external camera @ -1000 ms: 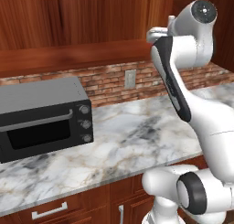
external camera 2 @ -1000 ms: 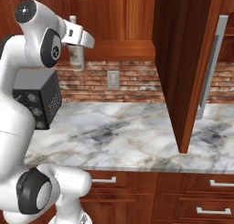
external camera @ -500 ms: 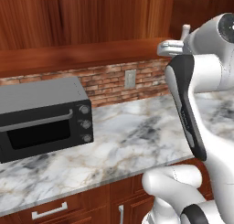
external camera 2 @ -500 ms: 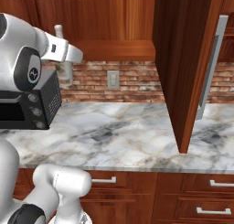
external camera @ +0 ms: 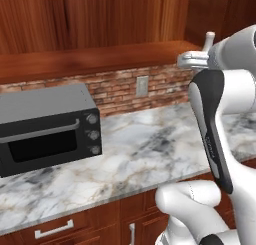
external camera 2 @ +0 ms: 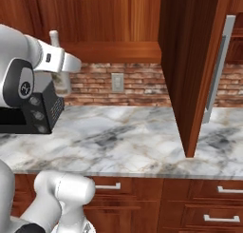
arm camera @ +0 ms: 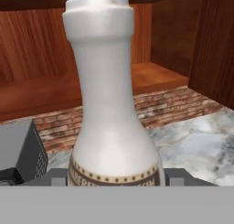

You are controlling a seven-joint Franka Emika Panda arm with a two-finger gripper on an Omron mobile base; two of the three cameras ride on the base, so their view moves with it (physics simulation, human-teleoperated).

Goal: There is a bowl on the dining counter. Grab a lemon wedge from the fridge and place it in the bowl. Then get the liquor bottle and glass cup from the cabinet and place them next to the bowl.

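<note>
The gripper (arm camera: 116, 179) pinches the liquor bottle (arm camera: 109, 99) around its middle (upright, neck up). A toaster oven (external camera: 47, 126) sits on the marble counter (external camera: 145, 154).

The whitish liquor bottle (arm camera: 109, 104), narrow-necked with a patterned brown band low on its body, stands upright, held aloft

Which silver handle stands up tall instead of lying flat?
The long handle beside the tall wooden panel stands upright; the drawer handles under the counter are short and lie flat.
</note>
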